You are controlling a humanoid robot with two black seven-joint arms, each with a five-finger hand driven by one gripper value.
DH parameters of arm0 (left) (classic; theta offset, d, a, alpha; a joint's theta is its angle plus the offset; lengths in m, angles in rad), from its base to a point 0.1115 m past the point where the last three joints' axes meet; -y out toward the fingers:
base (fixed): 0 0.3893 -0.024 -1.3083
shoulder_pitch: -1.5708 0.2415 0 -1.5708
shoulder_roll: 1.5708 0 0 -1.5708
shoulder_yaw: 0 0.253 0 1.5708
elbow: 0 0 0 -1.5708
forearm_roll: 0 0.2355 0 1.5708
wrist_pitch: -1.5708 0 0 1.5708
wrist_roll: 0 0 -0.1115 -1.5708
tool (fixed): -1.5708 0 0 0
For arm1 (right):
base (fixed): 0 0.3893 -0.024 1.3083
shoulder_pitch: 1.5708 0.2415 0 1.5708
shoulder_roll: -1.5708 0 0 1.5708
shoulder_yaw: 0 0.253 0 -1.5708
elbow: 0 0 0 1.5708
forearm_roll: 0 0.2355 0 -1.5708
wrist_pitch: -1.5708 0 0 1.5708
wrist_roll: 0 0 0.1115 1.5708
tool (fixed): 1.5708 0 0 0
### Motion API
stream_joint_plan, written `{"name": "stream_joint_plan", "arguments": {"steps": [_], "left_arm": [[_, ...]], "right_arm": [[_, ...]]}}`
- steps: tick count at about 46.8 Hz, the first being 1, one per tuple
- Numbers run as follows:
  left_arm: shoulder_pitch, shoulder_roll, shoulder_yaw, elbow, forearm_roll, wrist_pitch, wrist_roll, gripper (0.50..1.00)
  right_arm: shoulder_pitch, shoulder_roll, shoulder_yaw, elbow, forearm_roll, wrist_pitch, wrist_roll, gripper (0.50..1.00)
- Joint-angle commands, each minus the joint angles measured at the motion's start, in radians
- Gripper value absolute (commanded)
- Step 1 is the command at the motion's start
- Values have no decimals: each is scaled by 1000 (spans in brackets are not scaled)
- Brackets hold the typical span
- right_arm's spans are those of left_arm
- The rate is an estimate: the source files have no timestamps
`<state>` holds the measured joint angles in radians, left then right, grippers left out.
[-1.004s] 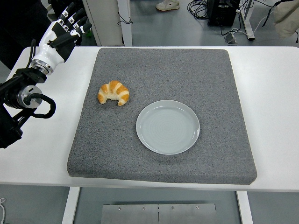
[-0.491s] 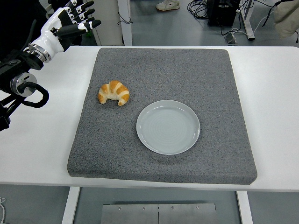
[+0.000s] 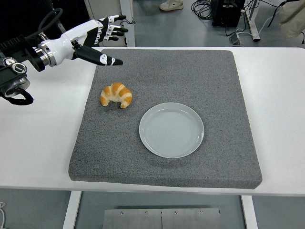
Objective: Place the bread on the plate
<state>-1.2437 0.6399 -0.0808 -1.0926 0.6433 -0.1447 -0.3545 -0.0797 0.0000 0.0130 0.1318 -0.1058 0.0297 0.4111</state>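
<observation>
The mat (image 3: 167, 157) looks like coarse grey felt or foam, speckled, matt and rough. On it the plate (image 3: 171, 130) is pale grey-blue, smooth and glazed like ceramic, with a soft sheen and faint concentric rings. The croissant (image 3: 116, 95) has a golden-brown baked crust, ridged and slightly shiny on its darker bands. The table (image 3: 281, 119) is white, smooth and matt, like laminate. The left hand (image 3: 97, 40) has glossy white plastic shells over black joints, and its arm shows black plastic and a metal ring.
</observation>
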Motion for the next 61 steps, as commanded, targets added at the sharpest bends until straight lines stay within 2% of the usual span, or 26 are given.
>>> {"name": "stream_joint_plan", "arguments": {"steps": [1, 6, 11, 21, 32, 44, 61], "left_arm": [[-19, 14, 39, -6, 108, 8, -3, 916], [-14, 23, 41, -12, 258, 36, -9, 916], [-2, 23, 46, -12, 389, 89, -14, 916], [73, 18, 46, -21, 527, 163, -15, 918], [138, -3, 46, 0, 539, 267, -15, 918], [161, -97, 46, 123, 538, 333, -17, 918], [179, -181, 46, 198, 535, 340, -31, 918]], "right_arm": [[0, 0, -1, 0, 0, 1, 0, 1000], [0, 0, -2, 0, 0, 1, 0, 1000], [0, 0, -2, 0, 0, 1, 0, 1000], [0, 0, -2, -1, 0, 1, 0, 1000], [0, 0, -2, 0, 0, 1, 0, 1000], [0, 0, -2, 0, 0, 1, 0, 1000], [0, 0, -2, 0, 0, 0, 0, 1000]]}}
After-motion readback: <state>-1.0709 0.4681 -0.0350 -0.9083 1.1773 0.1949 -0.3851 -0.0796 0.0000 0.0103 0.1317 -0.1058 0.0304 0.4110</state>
